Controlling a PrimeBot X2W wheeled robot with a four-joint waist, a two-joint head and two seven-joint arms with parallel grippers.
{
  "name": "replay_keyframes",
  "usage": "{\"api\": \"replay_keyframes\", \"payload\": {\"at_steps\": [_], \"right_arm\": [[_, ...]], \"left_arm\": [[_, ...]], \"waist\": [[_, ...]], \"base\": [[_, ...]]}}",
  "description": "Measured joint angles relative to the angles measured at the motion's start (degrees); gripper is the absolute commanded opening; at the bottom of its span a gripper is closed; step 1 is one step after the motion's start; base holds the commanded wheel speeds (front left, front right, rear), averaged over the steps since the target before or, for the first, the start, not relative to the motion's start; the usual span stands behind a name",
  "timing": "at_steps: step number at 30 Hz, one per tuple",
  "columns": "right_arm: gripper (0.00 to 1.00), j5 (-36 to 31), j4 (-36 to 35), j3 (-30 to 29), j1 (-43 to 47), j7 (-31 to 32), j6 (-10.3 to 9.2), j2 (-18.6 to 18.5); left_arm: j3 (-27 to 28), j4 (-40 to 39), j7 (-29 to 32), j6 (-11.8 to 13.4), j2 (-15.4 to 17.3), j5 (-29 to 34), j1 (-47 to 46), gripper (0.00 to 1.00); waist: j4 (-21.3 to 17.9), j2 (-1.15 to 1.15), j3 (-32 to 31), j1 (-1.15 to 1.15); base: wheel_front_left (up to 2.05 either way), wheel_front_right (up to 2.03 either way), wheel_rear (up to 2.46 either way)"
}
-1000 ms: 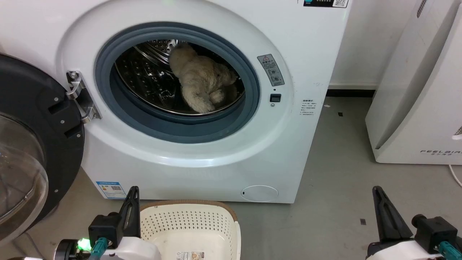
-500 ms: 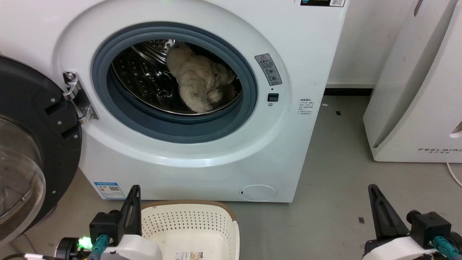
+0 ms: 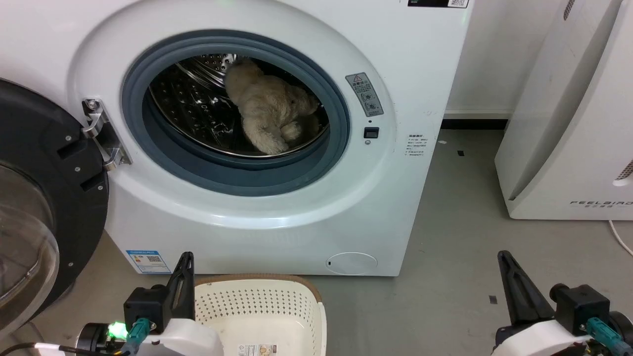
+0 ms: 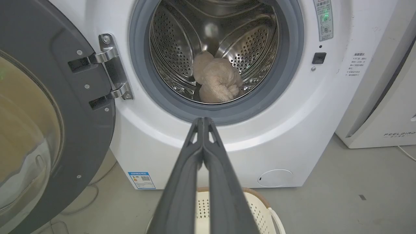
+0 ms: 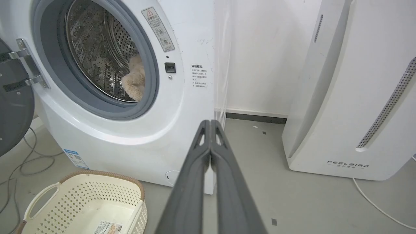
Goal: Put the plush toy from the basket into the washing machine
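Note:
The cream-beige plush toy [image 3: 269, 111] lies inside the steel drum of the white washing machine [image 3: 395, 74], past the grey gasket; the left wrist view shows the plush toy [image 4: 216, 81] low in the drum, and the right wrist view catches a limb of the plush toy [image 5: 135, 83]. The dark round door [image 3: 44, 198] stands swung open at the left. The cream basket [image 3: 267, 309] sits on the floor before the machine with only a paper label on its floor. My left gripper [image 3: 185, 262] is shut, empty, beside the basket's left rim. My right gripper [image 3: 504, 259] is shut, empty, over bare floor at the right.
A white curved appliance marked FEELBIRD [image 3: 568, 123] stands right of the washer, with a white cable [image 3: 620, 237] trailing on the grey floor. Loose cables [image 5: 19, 165] lie under the open door. Bare grey floor [image 3: 455, 237] runs between the washer and the appliance.
The whole head view has drifted slightly left and up, so the camera moved. The plush toy stays in the drum and both grippers stay shut.

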Motion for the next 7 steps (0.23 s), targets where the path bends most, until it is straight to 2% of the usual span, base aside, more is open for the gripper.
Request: {"api": "replay_keyframes", "payload": {"at_steps": [7], "right_arm": [[0.00,-0.8,-0.1,0.2,-0.6,0.8,0.00,0.0]], "left_arm": [[0.0,-0.5,0.8,0.0,-0.1,0.0,0.0,0.00]], "waist": [[-0.2,0.00,0.1,0.00]], "base": [[0.00,0.00,0.00]]}}
